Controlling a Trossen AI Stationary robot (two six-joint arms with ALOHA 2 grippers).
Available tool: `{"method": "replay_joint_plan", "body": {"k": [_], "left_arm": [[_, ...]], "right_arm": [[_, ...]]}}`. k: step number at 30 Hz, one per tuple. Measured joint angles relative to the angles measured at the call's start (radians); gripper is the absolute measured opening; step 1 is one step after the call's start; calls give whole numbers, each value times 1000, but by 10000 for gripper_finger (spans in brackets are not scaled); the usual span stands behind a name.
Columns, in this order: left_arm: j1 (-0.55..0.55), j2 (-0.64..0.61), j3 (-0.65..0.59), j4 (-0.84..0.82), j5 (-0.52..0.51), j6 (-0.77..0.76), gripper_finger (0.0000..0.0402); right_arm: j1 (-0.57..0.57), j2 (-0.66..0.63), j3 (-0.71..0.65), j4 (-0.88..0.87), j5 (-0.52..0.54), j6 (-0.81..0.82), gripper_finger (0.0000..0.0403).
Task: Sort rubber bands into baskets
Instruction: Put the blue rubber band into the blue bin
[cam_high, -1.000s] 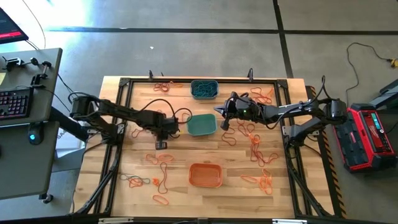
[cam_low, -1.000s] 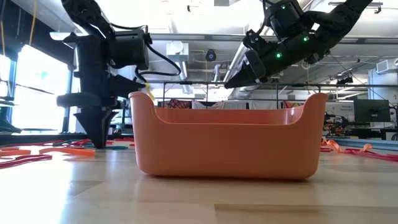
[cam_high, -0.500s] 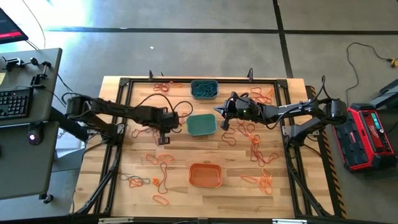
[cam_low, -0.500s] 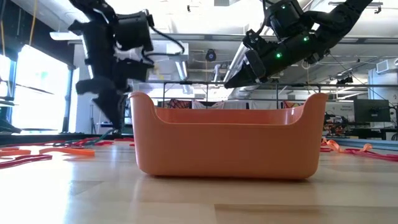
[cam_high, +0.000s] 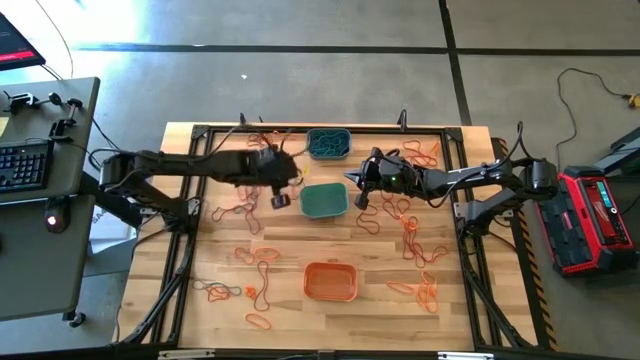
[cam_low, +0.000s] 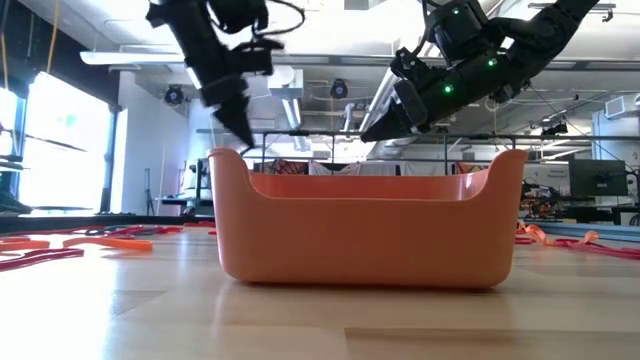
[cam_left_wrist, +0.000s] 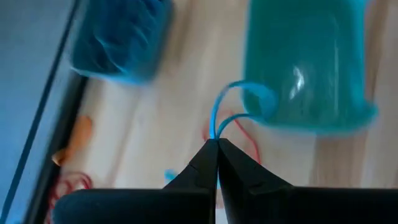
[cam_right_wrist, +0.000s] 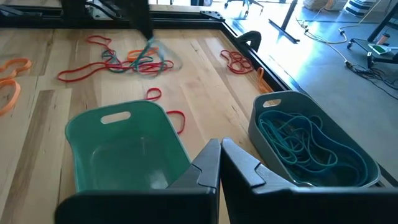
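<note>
Looking down on your wooden worktop (cam_high: 200, 300), you see the left tool (cam_high: 280, 199) raised above the boards just beside the left edge of the teal-green plastic basket (cam_high: 324, 201). Its wrist camera shows the left tool (cam_left_wrist: 216, 144) pinched tight on a thin blue-teal rubber band (cam_left_wrist: 239, 107), whose loop arches up from the fingertips, with the teal-green basket (cam_left_wrist: 305, 68) beyond it. From worktop height, the left tool (cam_low: 243, 138) hangs well clear of the surface, behind the left rim of the orange plastic basket (cam_low: 365, 230).

Your right tool (cam_high: 351, 177) sits between the grey-blue plastic basket (cam_high: 328, 143) and the teal-green one, near the right rear corner of the latter. Its fingers (cam_right_wrist: 205, 168) are closed together with nothing visible between them. That wrist view shows the grey-blue basket (cam_right_wrist: 267, 118) holding a heap of blue-teal bands (cam_right_wrist: 305, 146); the teal-green basket (cam_right_wrist: 124, 149) looks bare inside.

Loose bands on the worktop:
- a red and orange scatter (cam_high: 412, 225) to the right of the baskets, under and past the right arm;
- a red tangle (cam_high: 238, 210) left of the teal-green basket;
- a few orange and red loops (cam_high: 258, 255) left of the orange basket (cam_high: 330, 281), with more toward the front left corner;
- a mixed red, orange and blue-teal cluster (cam_right_wrist: 138, 62) beyond the teal-green basket in the right wrist view.

The orange basket stands near the front, well apart from both tools.
</note>
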Motion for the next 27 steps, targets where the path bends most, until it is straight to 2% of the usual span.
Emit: {"method": "replay_joint_plan", "body": {"k": [4,10,21,27], "left_arm": [[59,3,44,46,16,42,0],[138,46,93,188,151,112,0],[248,268,232,422,228,249,0],[296,391,299,457,309,261,0]], "right_arm": [[0,0,0,0,0,0,0],[0,0,0,0,0,0,0],[0,0,0,0,-5,19,0],[0,0,0,0,-4,19,0]]}}
